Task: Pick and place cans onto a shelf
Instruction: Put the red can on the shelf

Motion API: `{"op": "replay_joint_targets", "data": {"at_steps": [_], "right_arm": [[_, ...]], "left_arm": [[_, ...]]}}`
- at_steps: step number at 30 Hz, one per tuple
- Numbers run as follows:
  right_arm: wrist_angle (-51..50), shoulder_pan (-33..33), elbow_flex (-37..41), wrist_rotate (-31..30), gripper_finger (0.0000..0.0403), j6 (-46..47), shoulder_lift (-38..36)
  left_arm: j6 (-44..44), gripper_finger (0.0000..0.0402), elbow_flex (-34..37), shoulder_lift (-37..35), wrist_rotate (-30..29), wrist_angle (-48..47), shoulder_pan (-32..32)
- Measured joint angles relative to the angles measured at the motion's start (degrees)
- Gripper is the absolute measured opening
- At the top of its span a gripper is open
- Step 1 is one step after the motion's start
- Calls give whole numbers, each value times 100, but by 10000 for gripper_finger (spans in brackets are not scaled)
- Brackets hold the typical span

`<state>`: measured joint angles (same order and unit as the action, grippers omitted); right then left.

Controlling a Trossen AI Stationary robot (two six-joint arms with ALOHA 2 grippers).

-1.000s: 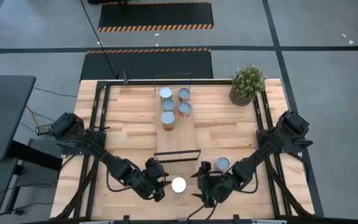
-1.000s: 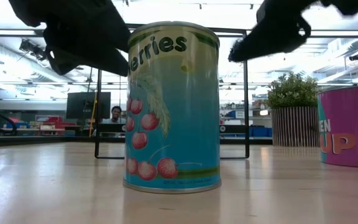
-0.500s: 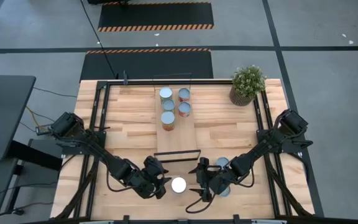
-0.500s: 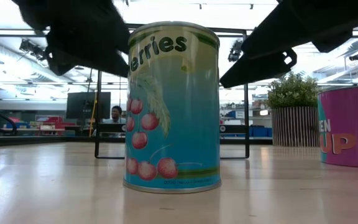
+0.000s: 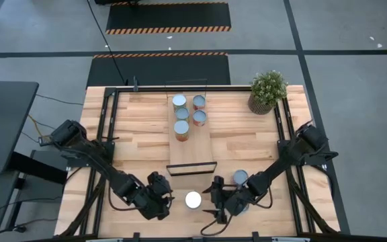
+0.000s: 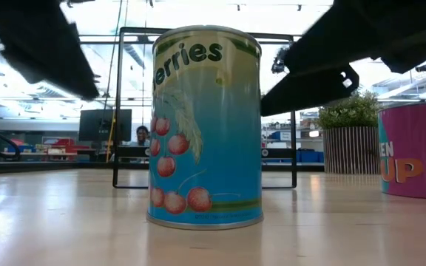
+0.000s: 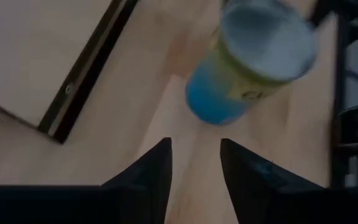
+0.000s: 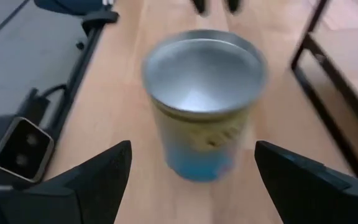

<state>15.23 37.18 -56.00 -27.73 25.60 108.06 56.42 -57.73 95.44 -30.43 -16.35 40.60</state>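
A cherry-labelled can (image 5: 193,199) with a pale top stands upright on its base near the table's front edge; it fills the low view (image 6: 205,125). My left gripper (image 5: 164,203) is to its left, open with a narrow gap (image 7: 194,180) and nothing between the fingers. My right gripper (image 5: 215,202) is to its right, wide open (image 8: 192,146), with both fingers pointing at the can (image 8: 204,106), apart from it. The shelf (image 5: 192,144) lies at mid-table with several cans (image 5: 182,114) standing on its far half.
A magenta can (image 6: 416,148) stands right of the cherry can, partly under my right arm (image 5: 240,177). A potted plant (image 5: 268,91) sits at the far right corner. The shelf's black wire end frame (image 5: 191,168) stands just behind the cherry can.
My left gripper has drawn back from the cherry can toward the table's left edge. My right gripper has come down and moved in toward the can from the right. The can has stayed where it was.
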Motion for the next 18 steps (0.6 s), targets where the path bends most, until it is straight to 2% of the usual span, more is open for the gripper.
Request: {"op": "replay_joint_targets", "data": {"at_steps": [4, 9, 18], "right_arm": [[13, 72, -441, -334, 348, -55, 445], [-22, -34, -863, -370, 348, -160, 810], [-388, -9, -1266, -281, 348, -216, 771]], "left_arm": [[147, 132, -2, 161, 5, 275, -9], [151, 124, 0, 396, 20, 744, -26], [148, 123, 0, 444, 67, 703, -57]]}}
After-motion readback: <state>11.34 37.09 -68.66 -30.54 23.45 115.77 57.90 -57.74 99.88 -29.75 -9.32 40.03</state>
